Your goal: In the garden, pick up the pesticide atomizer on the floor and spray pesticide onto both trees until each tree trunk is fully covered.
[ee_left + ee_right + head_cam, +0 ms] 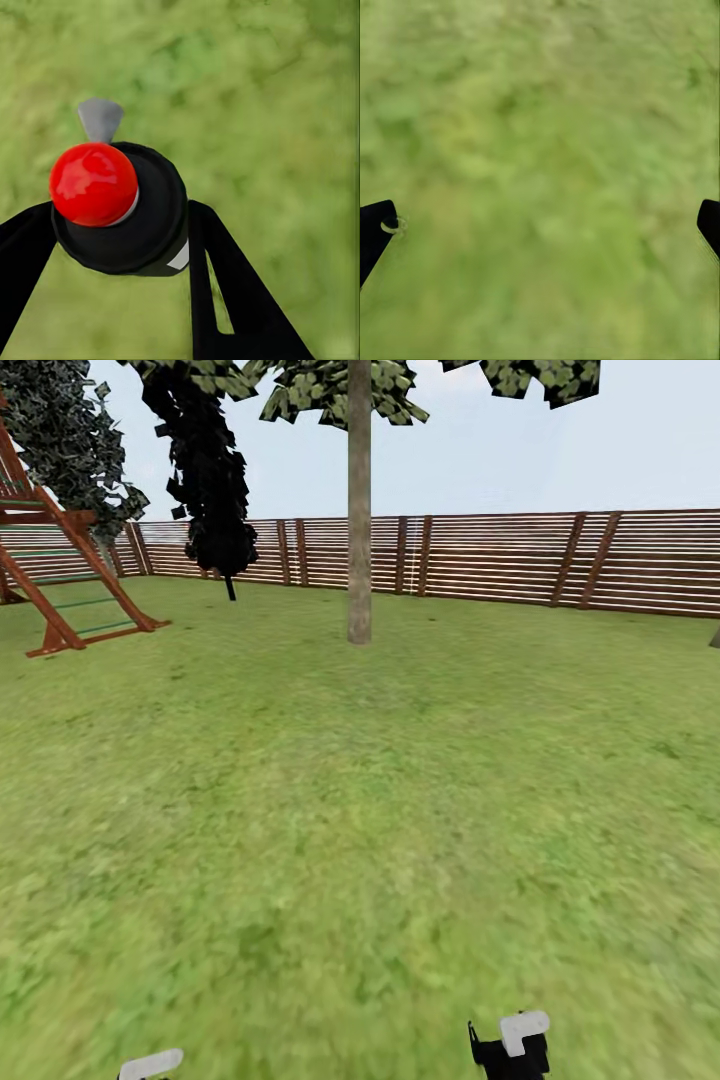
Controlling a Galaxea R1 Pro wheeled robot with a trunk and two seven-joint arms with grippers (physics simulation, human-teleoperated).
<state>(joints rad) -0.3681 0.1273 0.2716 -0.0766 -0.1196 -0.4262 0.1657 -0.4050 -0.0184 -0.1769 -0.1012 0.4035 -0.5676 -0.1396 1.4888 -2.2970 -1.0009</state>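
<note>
Sitting clamped between the left gripper's black fingers: atomizer, black body, red knob, grey nozzle, hanging over blurred lawn. Standing well ahead across open grass: one tree, its pale trunk rising bare to a crown cut off at the frame's top. Running behind it, edge to edge: brown slat fence. Crowding the far left: red playset partly cropped, dark conifer beside it. Lying wide and unobstructed between robot and trunk: lawn. Peeking at the right border: a sliver of something grey, too little to identify. Spreading wide with nothing between: right gripper, fingers barely entering at both sides. Poking in at the head view's bottom edge: grey and black arm parts, mostly cut off.
</note>
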